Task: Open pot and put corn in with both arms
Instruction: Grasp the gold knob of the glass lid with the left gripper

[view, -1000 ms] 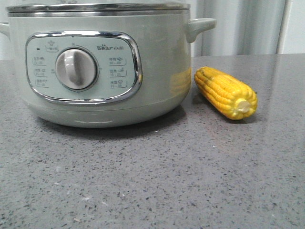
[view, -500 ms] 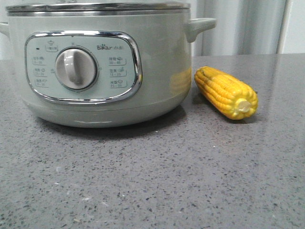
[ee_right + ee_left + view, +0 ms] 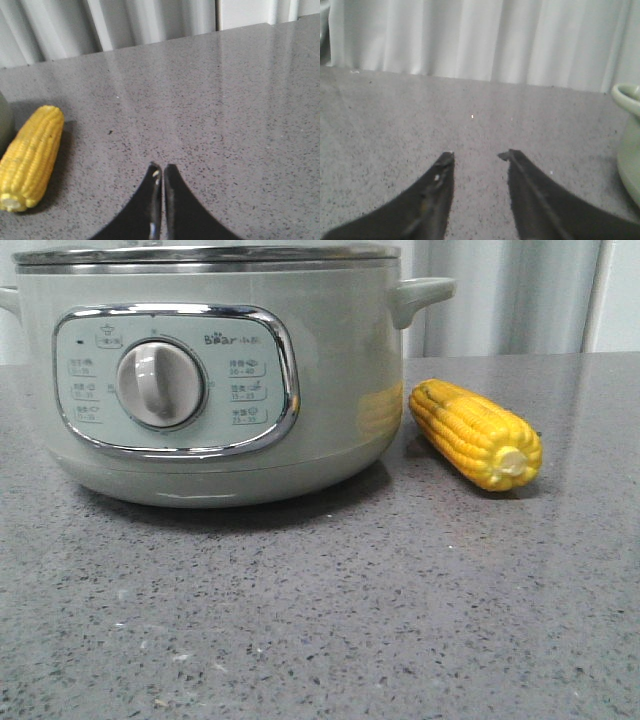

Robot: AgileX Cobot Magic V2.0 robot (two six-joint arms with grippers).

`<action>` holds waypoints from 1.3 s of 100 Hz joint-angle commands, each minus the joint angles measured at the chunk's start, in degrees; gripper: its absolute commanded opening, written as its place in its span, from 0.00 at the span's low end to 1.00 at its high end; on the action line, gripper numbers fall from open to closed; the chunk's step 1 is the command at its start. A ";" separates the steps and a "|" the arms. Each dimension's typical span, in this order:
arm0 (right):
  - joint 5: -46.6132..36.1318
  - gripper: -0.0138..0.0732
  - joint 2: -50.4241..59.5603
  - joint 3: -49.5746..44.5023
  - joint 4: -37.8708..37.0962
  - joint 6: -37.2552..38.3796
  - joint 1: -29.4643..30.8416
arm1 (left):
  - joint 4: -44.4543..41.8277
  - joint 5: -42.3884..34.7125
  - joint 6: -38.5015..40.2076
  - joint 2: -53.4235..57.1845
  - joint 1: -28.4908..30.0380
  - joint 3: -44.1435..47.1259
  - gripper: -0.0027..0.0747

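Note:
The pale-green pot (image 3: 330,370) stands at the left of the front view, its lid on, its dial (image 3: 160,384) facing me. The yellow corn (image 3: 475,433) lies on the counter just right of the pot, pale stub end toward me. Neither gripper shows in the front view. My left gripper (image 3: 478,156) is open and empty above bare counter; one pot handle (image 3: 626,97) shows at the edge of its view. My right gripper (image 3: 162,167) is shut and empty, low over the counter, with the corn (image 3: 31,157) off to its side, apart from it.
The grey speckled counter (image 3: 330,620) stretches in front of the pot. White curtains (image 3: 500,295) hang behind the counter's far edge. A pale upright post (image 3: 220,14) stands at the back in the right wrist view.
The front view has shifted very slightly; the pot and corn stay in place.

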State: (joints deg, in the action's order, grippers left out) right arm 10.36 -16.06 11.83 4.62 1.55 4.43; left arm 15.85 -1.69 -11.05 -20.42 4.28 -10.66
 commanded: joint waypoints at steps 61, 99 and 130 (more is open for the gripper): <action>-5.18 0.07 -0.91 2.06 1.37 -0.06 0.38 | -3.64 -17.56 0.30 -22.78 -29.40 -17.21 0.59; -5.18 0.07 -0.91 2.06 1.37 -0.06 0.38 | -5.57 -30.77 0.30 -41.26 -39.50 -24.24 0.59; -5.07 0.07 -0.91 2.06 1.37 -0.06 0.38 | -7.57 -31.64 0.30 -50.17 -41.95 -30.93 0.59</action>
State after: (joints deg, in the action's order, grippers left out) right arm 10.04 -16.06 11.83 5.84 1.55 4.43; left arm 8.56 -28.45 -11.05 -70.11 -37.19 -38.36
